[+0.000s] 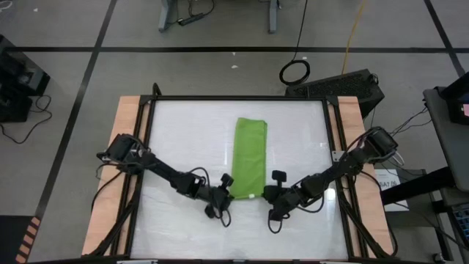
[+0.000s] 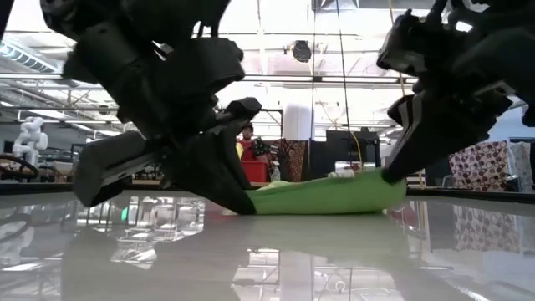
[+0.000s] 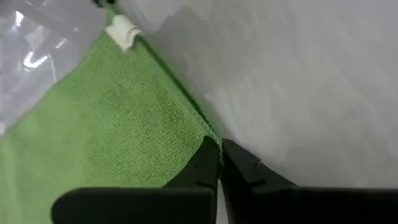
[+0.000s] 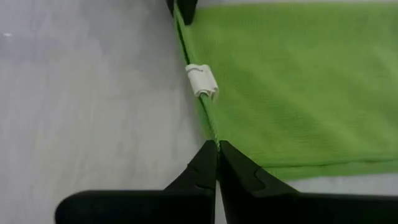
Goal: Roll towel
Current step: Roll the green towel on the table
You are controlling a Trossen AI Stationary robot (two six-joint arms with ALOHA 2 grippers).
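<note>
The left end effector has its fingers pinched together on the towel's near corner at about 7 o'clock of the cloth, and the right end effector is likewise closed on the opposite near corner at about 5 o'clock. The towel lies flat on the white worktop as a narrow folded strip, its long axis running from 6 toward 12 o'clock, away from both arms. Both stand equally near, so rolling would likely carry the gripped short edge forward toward 12 o'clock along that axis.
</note>
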